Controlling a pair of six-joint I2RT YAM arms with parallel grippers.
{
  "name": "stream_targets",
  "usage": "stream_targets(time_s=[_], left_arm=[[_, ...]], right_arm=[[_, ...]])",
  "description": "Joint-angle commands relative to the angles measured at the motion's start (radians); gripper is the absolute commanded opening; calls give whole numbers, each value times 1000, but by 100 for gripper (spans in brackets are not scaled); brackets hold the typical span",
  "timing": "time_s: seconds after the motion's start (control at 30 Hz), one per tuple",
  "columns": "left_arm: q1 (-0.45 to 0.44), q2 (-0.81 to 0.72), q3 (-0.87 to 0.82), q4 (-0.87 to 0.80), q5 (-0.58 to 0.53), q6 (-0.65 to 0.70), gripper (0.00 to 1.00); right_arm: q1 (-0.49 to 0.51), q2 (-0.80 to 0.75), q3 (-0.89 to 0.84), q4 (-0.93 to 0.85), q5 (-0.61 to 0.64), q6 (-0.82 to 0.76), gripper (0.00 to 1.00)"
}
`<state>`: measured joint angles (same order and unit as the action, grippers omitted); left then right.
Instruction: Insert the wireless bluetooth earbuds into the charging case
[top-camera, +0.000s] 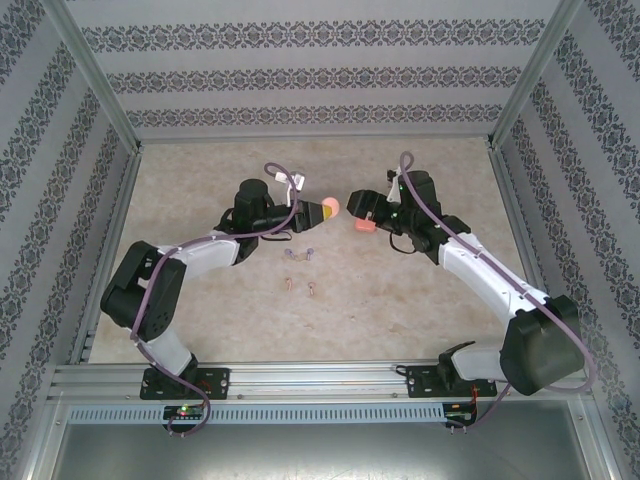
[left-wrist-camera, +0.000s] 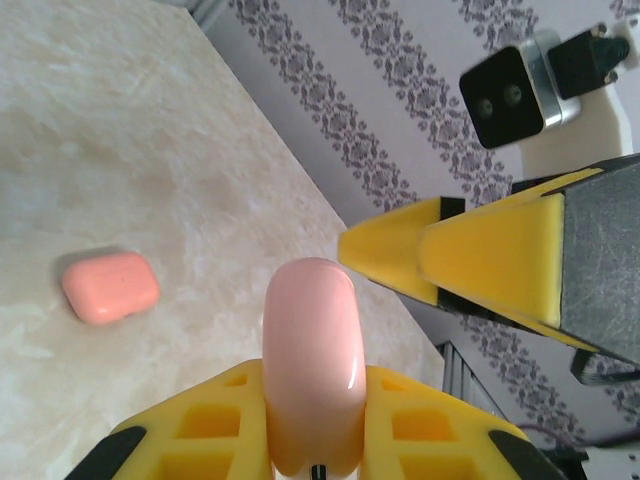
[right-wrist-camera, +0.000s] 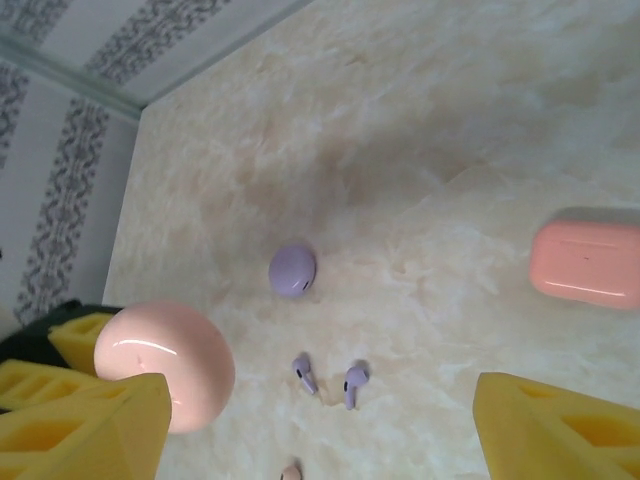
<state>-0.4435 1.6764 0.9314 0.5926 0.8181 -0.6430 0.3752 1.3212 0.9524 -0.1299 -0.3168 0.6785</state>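
My left gripper (top-camera: 322, 210) is shut on a pale pink charging case (top-camera: 334, 209), held closed above the table; in the left wrist view the case (left-wrist-camera: 312, 360) stands up between the yellow fingers. My right gripper (top-camera: 352, 203) faces it, open and empty, with one finger next to the pink case (right-wrist-camera: 165, 365). Two purple earbuds (right-wrist-camera: 303, 372) (right-wrist-camera: 352, 384) lie side by side on the table below, and a pale pink earbud (right-wrist-camera: 291, 471) peeks in at the bottom edge. The top view shows a pink pair (top-camera: 290, 284) (top-camera: 312, 291) nearer the arms.
A closed coral case (right-wrist-camera: 588, 262) (left-wrist-camera: 110, 287) lies on the table under the right gripper. A closed purple case (right-wrist-camera: 293, 270) sits just beyond the purple earbuds. Patterned walls and metal posts ring the beige marbled table (top-camera: 400, 300).
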Motion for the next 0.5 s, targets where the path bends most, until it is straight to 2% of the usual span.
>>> stream_targets(time_s=[0.0,0.47], left_arm=[[6,-35,42,-127,79,88,0],[5,-38,76,-176,101,113,0]], right_arm=[[-2,-21,-25,107,-99,-117,79],[42,60,-37,191,-170,-114,76]])
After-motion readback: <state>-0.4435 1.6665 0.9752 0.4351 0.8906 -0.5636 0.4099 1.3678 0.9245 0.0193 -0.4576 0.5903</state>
